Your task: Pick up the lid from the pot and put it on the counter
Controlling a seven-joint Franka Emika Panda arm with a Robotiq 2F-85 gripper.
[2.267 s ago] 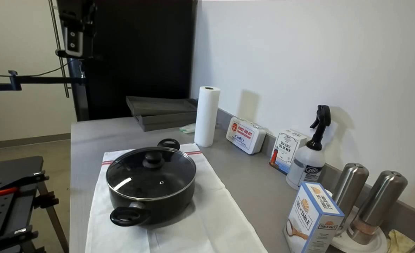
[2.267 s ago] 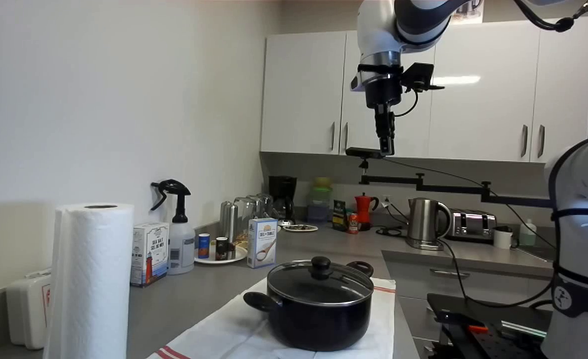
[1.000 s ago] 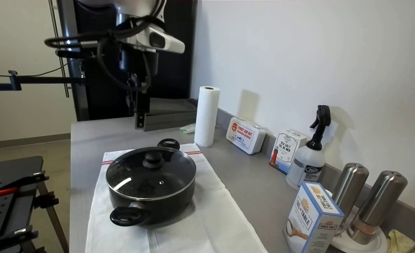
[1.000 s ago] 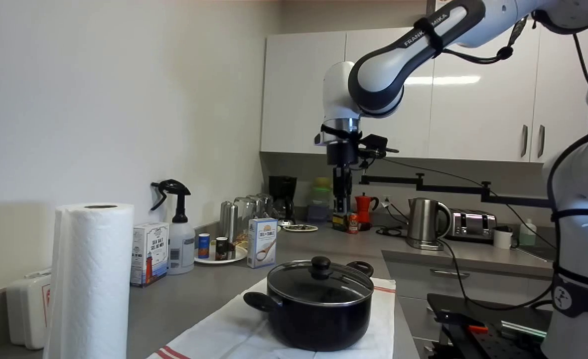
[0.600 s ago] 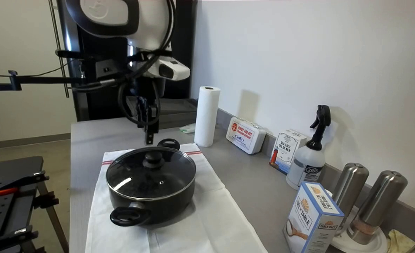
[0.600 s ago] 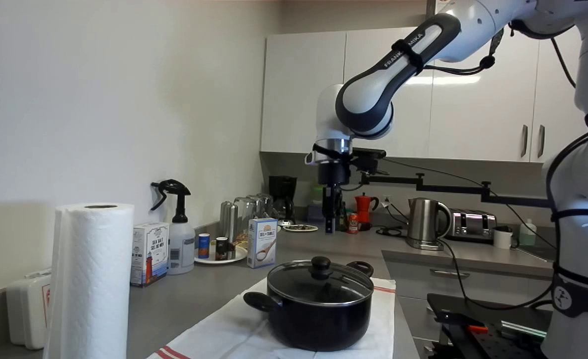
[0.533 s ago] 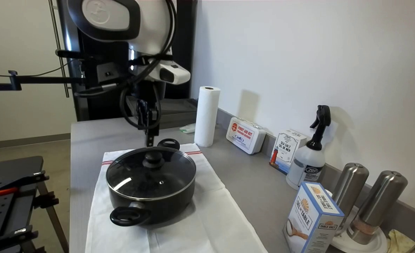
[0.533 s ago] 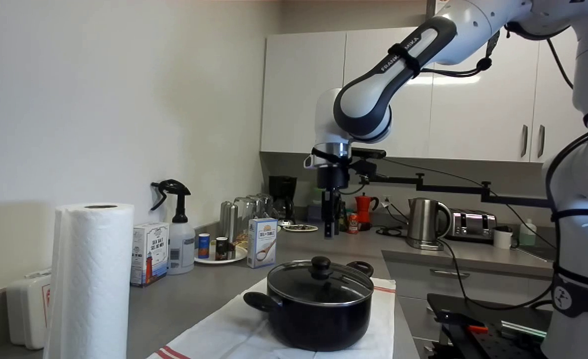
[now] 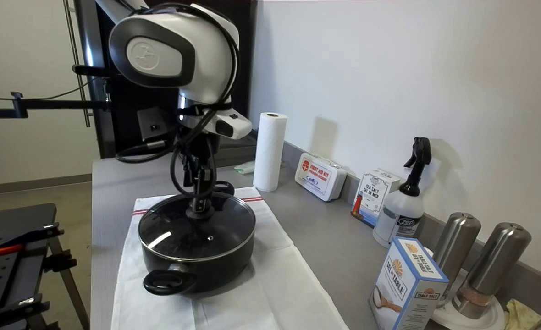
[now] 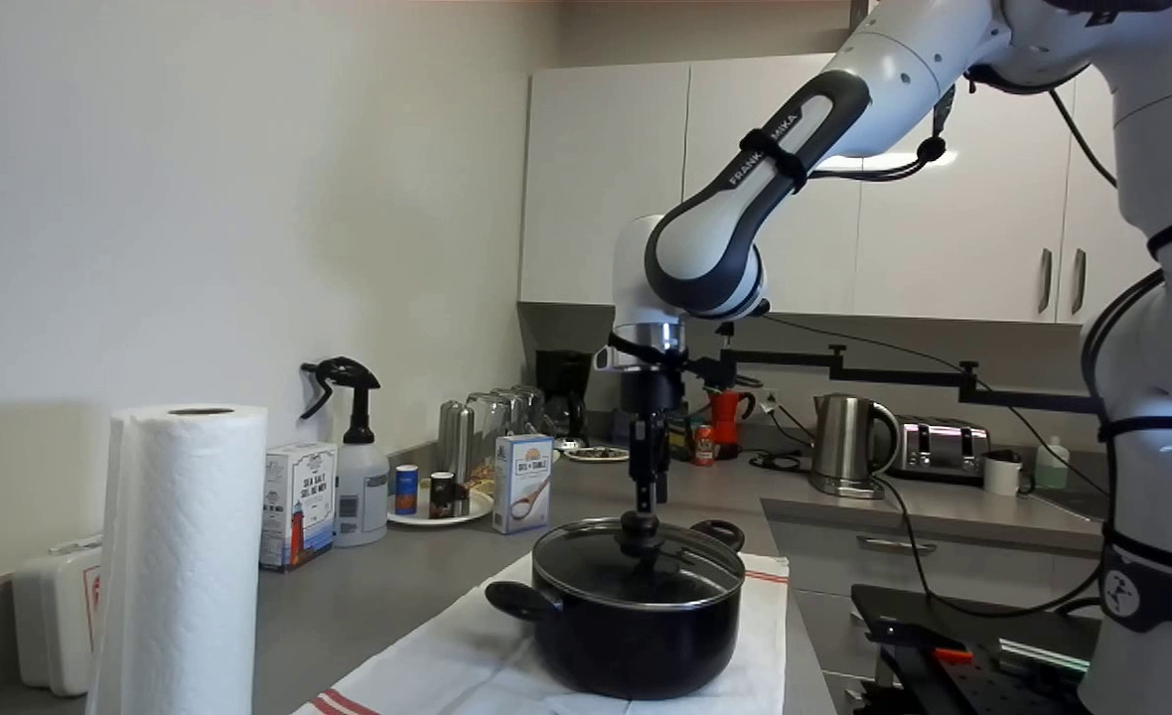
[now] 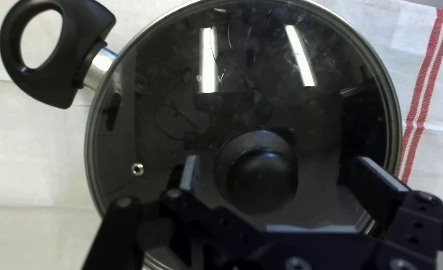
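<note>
my end effector [image 11: 281,170] points straight down over the black knob [image 11: 262,180] of the glass lid [image 11: 240,122], its two fingers [image 11: 375,191] spread wide apart. in the wrist view the knob lies between those fingers, with a gap on either side, the left gap the narrower. in both exterior views the fingers end right at the knob; whether either one touches it, i cannot tell. the lid sits level on the wide black cooking pot [image 10: 641,650], its metal rim [image 10: 641,605] lying along the pot's edge. the pot stands upright on a white cloth [image 9: 279,288] with red stripes, which is spread over the grey table [image 9: 325,238]. in an exterior view one pot handle [image 9: 169,282] points to the near left, and the other is at the far side, just beyond my end effector.

along the wall [image 9: 389,82] to the right stand a paper towel roll [image 9: 269,151], a first aid kit [image 9: 316,176], a sea salt box [image 9: 375,197] and a spray bottle [image 9: 399,215], from far to near, with a table salt box [image 9: 408,284] and two steel grinders [image 9: 499,261] nearest. in an exterior view a steel kettle [image 10: 842,447] and a toaster [image 10: 942,447] stand at the far right.
</note>
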